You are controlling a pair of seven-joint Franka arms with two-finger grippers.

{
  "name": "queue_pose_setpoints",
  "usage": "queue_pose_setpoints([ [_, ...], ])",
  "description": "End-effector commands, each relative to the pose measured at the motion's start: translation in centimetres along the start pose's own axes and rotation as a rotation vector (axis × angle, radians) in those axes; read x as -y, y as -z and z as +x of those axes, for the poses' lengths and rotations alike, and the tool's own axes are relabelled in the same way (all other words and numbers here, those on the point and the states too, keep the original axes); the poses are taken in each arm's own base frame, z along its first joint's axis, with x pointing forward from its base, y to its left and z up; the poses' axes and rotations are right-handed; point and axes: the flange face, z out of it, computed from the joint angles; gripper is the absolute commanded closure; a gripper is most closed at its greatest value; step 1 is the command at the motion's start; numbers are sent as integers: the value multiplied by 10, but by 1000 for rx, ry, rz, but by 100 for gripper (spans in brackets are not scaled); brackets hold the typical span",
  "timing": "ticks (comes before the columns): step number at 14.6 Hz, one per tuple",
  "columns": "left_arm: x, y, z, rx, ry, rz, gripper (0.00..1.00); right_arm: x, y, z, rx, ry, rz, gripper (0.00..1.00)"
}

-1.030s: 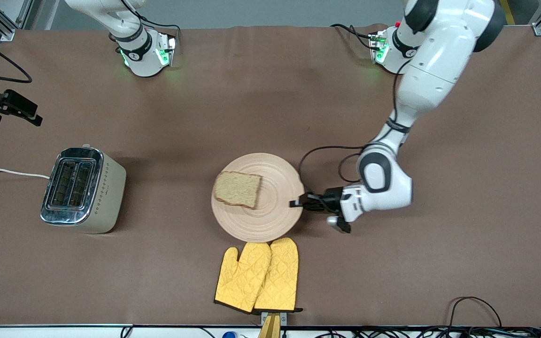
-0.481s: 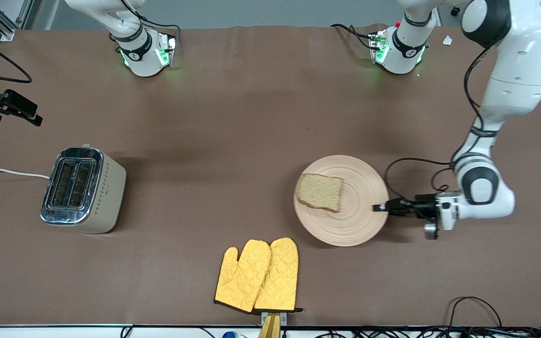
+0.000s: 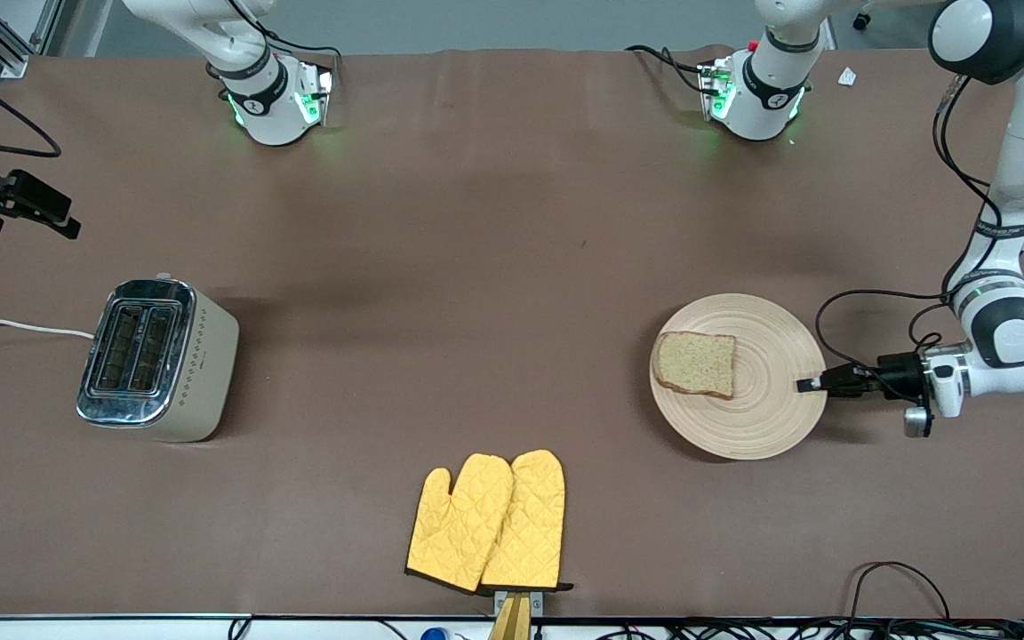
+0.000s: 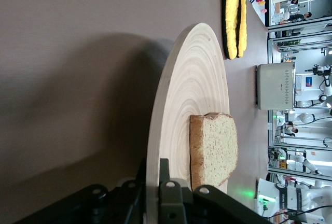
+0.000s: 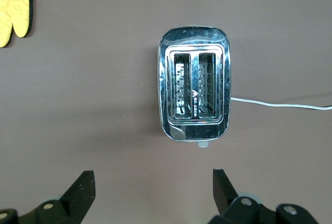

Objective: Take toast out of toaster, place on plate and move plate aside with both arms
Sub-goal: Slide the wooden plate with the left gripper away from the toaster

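Note:
The round light-wood plate [image 3: 740, 377] is held above the table toward the left arm's end, with the brown toast [image 3: 696, 364] flat on its half toward the right arm's end. My left gripper [image 3: 807, 385] is shut on the plate's rim at the edge toward the left arm's end. In the left wrist view the plate [image 4: 194, 110] and the toast [image 4: 215, 149] show edge-on, and my left gripper [image 4: 154, 175] has one finger on each face of the rim. My right gripper [image 5: 150, 185] is open and empty, high over the toaster [image 5: 194, 81]; it shows at the left edge of the front view.
The toaster [image 3: 156, 357] stands toward the right arm's end of the table, its white cord [image 3: 14, 326] running off the edge. Two yellow oven mitts [image 3: 490, 523] lie near the table's front edge. The black thing at the table's left side is my right gripper.
My left gripper has carried the plate with the toast on it from the table's middle toward the left arm's end. The toaster and mitts have not moved.

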Motion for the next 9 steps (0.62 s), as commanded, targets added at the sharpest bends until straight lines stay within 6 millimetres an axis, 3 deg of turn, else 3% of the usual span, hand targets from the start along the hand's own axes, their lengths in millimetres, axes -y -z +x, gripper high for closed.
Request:
queue_pose_setpoints([
  [1, 12, 1, -11, 6, -45, -53, 100, 2, 4, 0, -3, 1, -16, 0],
  [3, 20, 2, -15, -1, -32, -61, 98, 2, 4, 0, -3, 1, -16, 0],
  [4, 23, 7, -17, -8, -23, -60, 87, 2, 3, 0, -1, 3, -16, 0],
  [5, 27, 11, -19, -16, -16, -60, 51, 3, 4, 0, -3, 4, -16, 0],
  [6, 31, 14, -21, -20, -14, -58, 1, 2, 4, 0, -3, 3, -16, 0],
  [9, 18, 43, -2, 24, -64, 40, 0, 3, 4, 0, -3, 4, -15, 0],
])
